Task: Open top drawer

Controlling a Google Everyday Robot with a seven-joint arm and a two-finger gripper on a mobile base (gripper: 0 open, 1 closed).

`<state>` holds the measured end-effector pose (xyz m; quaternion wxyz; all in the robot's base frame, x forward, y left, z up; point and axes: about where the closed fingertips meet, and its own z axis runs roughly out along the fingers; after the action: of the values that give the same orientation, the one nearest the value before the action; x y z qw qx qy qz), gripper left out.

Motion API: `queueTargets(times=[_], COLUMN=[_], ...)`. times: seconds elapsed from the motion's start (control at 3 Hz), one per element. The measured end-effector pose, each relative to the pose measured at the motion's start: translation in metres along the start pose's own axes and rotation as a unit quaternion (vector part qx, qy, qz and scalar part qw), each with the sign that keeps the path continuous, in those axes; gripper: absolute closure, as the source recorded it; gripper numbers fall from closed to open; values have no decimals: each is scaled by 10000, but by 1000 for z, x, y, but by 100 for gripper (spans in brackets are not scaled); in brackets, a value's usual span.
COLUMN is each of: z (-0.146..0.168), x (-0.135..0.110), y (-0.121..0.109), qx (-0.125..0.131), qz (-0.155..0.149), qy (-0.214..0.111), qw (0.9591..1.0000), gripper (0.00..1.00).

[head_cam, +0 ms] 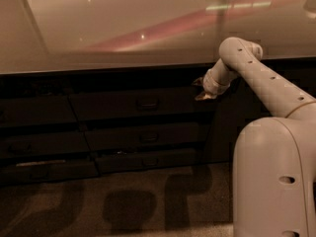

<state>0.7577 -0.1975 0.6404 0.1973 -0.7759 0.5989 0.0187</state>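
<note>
The top drawer (113, 105) is a dark front just under the counter edge, and it sits flush with its neighbours. Its small loop handle (147, 102) is at the centre. My gripper (198, 90) hangs at the drawer's right end, level with the handle and well to the right of it. It points mostly down, nearly closed, with nothing between its fingertips. The pale arm (256, 78) reaches in from the right.
A glossy counter top (123, 28) overhangs the drawers. Two shallower drawers (148, 137) lie below the top one, and more fronts (34, 110) stand to the left. My white body (274, 181) fills the lower right, in front of a dark cabinet door (224, 127).
</note>
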Motion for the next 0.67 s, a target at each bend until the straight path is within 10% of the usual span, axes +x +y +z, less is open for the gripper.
queueTargets(times=[0.67], z=[0], x=[0], y=[0], qx=[-1], qz=[0], qy=[-1], qw=[10000], gripper=[100])
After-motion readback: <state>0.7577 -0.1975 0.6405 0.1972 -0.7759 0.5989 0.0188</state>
